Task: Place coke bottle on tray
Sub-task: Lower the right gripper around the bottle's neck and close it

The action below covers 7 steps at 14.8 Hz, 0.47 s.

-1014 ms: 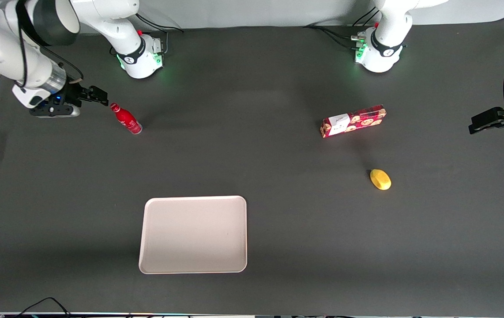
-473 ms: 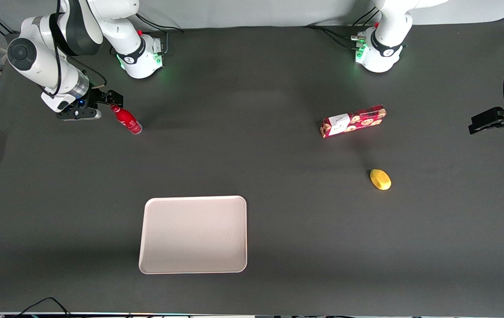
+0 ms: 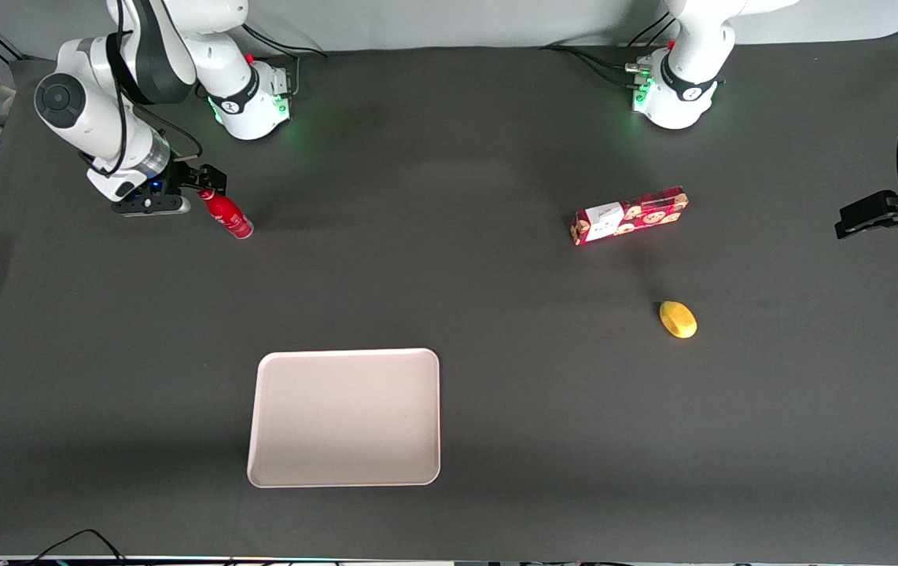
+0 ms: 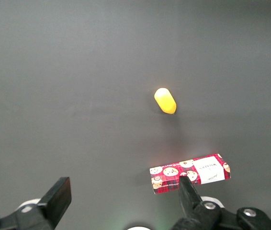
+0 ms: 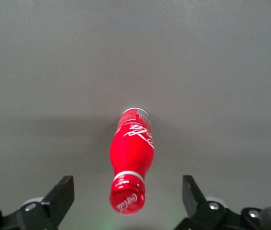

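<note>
The coke bottle point(image 3: 227, 215) is small and all red with white lettering. It stands upright on the dark table toward the working arm's end, farther from the front camera than the tray. My gripper point(image 3: 211, 182) is open and hangs right over the bottle's cap. In the right wrist view the bottle point(image 5: 131, 143) sits between the spread black fingers point(image 5: 61, 195), and the gripper point(image 5: 127, 192) holds nothing. The cream tray point(image 3: 345, 417) lies flat and bare, nearer to the front camera.
A red cookie box point(image 3: 629, 215) and a yellow oval object point(image 3: 678, 319) lie toward the parked arm's end of the table. Both also show in the left wrist view, the box point(image 4: 190, 173) and the yellow object point(image 4: 165, 100). The working arm's base point(image 3: 248, 98) stands near the bottle.
My right arm has swung in toward the bottle. The open gripper went from beside the cap to directly over it. The bottle and tray have not moved.
</note>
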Motion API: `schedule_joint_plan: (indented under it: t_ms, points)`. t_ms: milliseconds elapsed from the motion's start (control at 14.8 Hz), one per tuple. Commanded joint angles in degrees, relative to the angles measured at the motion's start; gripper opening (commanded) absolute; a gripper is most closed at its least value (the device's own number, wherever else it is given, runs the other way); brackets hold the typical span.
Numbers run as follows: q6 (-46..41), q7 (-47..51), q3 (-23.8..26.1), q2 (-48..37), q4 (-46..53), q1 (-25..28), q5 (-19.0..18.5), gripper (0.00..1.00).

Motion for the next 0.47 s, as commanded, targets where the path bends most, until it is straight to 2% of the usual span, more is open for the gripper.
schedule_joint_plan:
  t_ms: [0, 405]
  points:
    - [3.4, -0.3, 0.0, 0.1, -2.2, -0.1, -1.0, 1.0]
    - [4.6, -0.3, 0.0, 1.9, -2.7, -0.3, -2.2, 1.0]
